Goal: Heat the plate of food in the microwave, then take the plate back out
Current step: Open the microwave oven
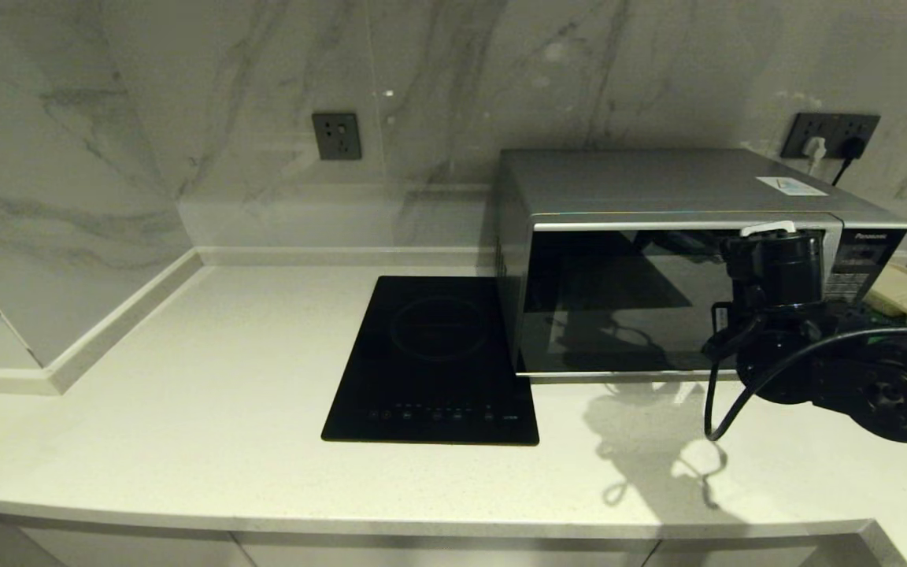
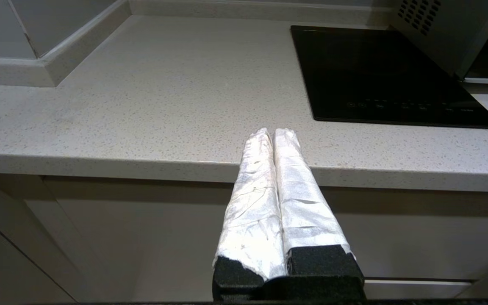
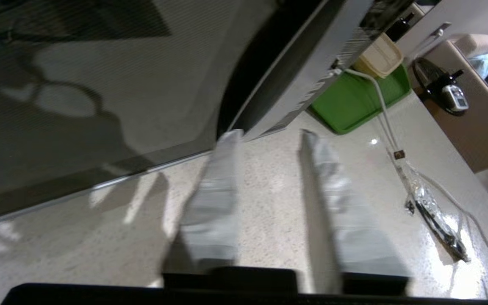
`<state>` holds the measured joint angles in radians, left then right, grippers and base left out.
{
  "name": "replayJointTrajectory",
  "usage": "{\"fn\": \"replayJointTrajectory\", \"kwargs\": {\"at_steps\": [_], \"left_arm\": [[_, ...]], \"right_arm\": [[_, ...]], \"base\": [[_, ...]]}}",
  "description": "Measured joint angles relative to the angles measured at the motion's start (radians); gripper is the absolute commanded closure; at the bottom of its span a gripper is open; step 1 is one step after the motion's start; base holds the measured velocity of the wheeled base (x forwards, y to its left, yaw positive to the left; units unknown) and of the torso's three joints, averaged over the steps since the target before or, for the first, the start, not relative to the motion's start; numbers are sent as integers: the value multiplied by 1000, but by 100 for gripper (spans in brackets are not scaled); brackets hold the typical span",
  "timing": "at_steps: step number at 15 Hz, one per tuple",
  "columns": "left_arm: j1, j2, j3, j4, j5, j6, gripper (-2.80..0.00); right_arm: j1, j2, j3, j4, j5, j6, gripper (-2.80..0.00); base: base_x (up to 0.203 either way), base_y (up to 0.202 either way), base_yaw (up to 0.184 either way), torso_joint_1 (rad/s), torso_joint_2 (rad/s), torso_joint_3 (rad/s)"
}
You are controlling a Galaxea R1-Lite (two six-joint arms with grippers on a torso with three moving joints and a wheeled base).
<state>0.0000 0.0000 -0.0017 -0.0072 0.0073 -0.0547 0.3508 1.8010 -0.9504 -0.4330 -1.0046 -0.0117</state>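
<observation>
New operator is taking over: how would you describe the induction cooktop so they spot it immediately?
Start at the large silver box-shaped microwave with the dark glass door on the pale speckled stone counter. Directly to its left lies a flat black glass rectangle, the induction cooktop. It alone sits flush and flat, with a faint ring and touch controls along its front edge.

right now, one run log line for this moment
right gripper: open, empty, at microwave door's upper right | door: closed | left gripper: shut, parked | plate: unseen

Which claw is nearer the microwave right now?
The right. The right claw is open at the microwave door's upper right corner, above the countertop. The left claw is shut, back at the counter's front edge, short of the induction cooktop.
</observation>
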Motion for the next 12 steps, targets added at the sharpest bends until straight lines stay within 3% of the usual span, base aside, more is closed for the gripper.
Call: {"fn": "replayJointTrajectory", "kwargs": {"at_steps": [4, 12], "left_arm": [[0, 0, 0, 0, 0, 0, 0], [0, 0, 0, 0, 0, 0, 0]], "right_arm": [[4, 49, -16, -1, -49, 60, -280], [-78, 129, -56, 0, -121, 190, -280]], "base": [[0, 0, 0, 0, 0, 0], [0, 0, 0, 0, 0, 0]]}}
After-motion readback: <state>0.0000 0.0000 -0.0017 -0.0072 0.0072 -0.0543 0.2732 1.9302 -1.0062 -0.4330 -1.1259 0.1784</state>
